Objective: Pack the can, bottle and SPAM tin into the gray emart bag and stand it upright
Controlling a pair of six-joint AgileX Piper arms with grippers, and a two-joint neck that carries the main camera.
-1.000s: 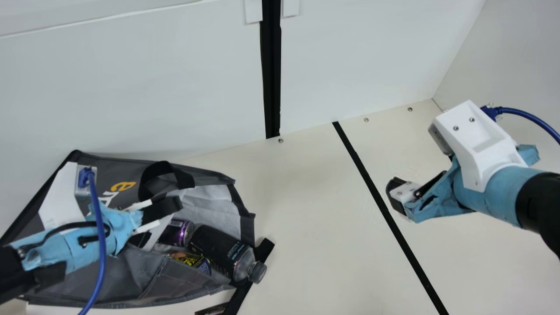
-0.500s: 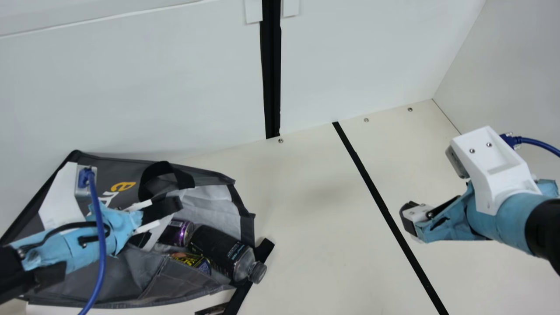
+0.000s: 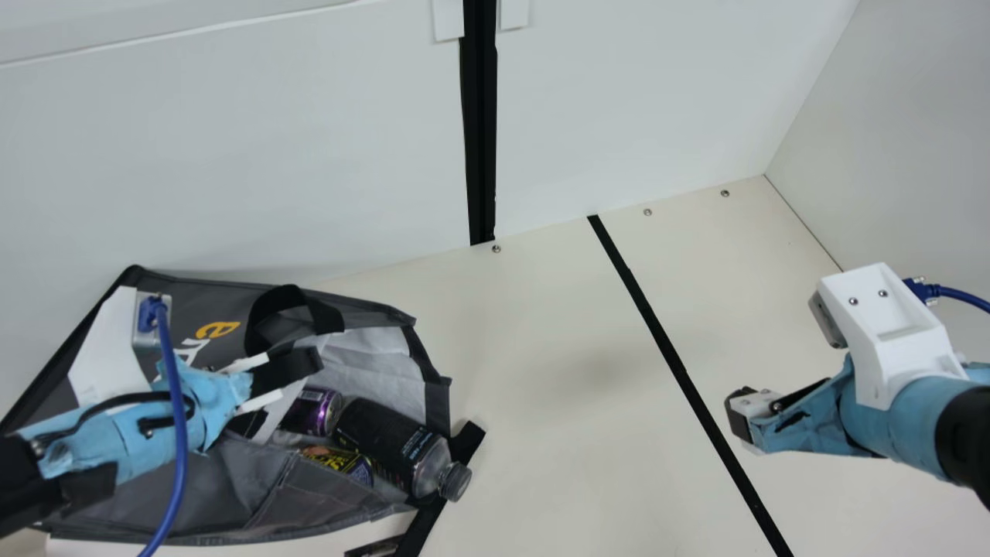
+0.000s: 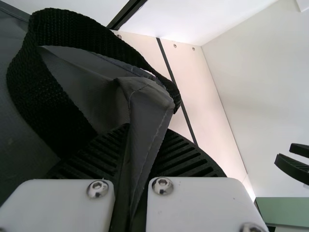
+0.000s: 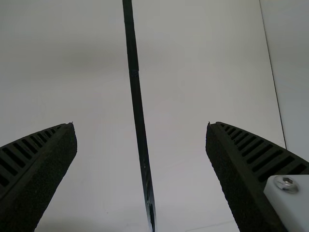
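Where the left pincer [image 3: 290,383] closes, a bag fold [image 4: 148,113] lies inside.

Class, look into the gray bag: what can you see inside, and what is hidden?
Inside the gray bag are a purple can, a dark bottle, and something yellow-lettered, partly covered by fabric. The bag's sides and the left pincer hide its depths.
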